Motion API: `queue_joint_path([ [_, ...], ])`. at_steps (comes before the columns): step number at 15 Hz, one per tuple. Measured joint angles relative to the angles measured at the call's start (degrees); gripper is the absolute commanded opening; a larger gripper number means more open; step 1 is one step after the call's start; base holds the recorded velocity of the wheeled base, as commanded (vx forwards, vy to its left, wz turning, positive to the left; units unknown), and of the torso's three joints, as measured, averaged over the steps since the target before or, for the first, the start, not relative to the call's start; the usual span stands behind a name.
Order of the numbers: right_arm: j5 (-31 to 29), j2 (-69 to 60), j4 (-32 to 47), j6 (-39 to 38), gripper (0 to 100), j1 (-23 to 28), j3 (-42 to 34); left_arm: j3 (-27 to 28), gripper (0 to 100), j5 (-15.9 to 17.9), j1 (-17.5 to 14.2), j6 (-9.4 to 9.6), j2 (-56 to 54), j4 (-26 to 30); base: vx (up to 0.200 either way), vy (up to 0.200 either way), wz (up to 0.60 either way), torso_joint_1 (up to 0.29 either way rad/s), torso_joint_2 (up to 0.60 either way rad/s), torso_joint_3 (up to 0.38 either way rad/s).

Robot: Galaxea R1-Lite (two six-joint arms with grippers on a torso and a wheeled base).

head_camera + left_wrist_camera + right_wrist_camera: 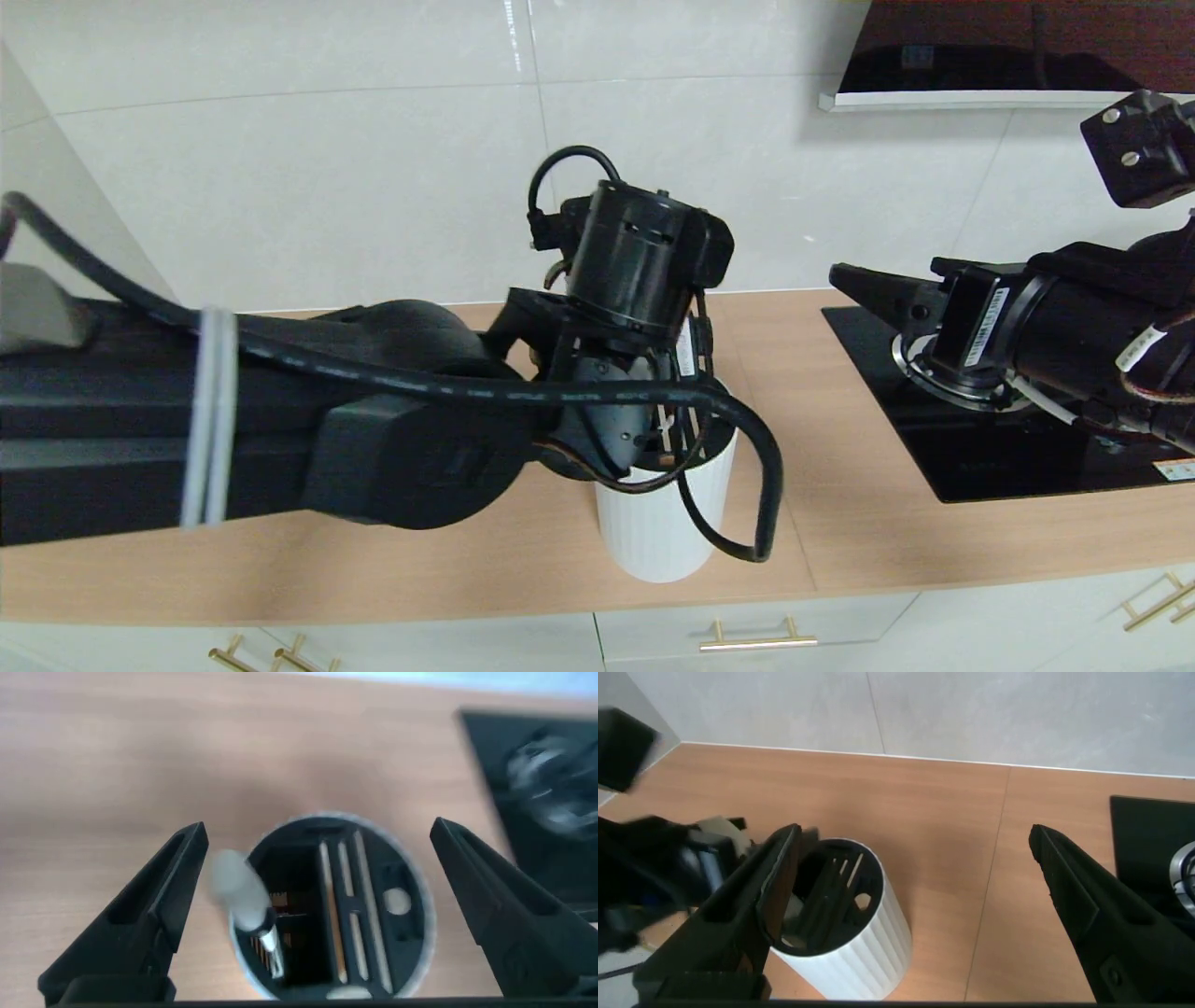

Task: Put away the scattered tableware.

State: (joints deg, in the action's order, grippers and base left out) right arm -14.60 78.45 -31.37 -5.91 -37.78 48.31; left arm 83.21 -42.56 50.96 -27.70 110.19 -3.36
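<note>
Utensil holder on counter, cooktop to its right.

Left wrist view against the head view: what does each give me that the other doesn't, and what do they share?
Left wrist view: the inside of the white holder, with its dividers, pale chopsticks and a white-handled utensil in it, and the left tool with open fingers either side. Head view: the holder's ribbed outer wall, its mouth covered by the left arm, the right tool over the cooktop, and the drawer handles below. Shared: holder, wooden counter, cooktop.
</note>
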Motion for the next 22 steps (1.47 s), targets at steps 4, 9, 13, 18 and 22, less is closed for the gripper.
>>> queue_joint_path([
  [4,-0.44,-0.61,-0.29,0.11,100,0.02,-0.49,-5.68,100,4.73,-0.77,-0.88,-14.80,-0.16,0.000,0.000,0.00,0.000,0.00,0.000],
  [9,-0.61,-8.16,0.26,0.11,100,1.21,-6.10,-21.88,100,15.30,-8.48,-1.28,-40.85,0.06,0.000,0.000,0.00,0.000,0.00,0.000],
  [13,-0.67,-21.15,2.08,1.34,100,5.81,-15.96,-35.78,100,18.58,-17.69,-1.10,-59.23,2.41,0.000,0.000,0.00,0.000,0.00,0.000],
  [18,0.60,-45.00,11.93,3.38,100,17.64,-26.60,-45.68,100,19.19,-25.84,2.22,-77.45,9.05,0.000,0.000,0.00,0.000,0.00,0.000],
  [22,1.19,-63.98,31.94,5.34,100,25.73,-26.69,-53.55,100,19.71,-33.87,12.35,-91.41,10.20,0.000,0.000,0.00,0.000,0.00,0.000],
])
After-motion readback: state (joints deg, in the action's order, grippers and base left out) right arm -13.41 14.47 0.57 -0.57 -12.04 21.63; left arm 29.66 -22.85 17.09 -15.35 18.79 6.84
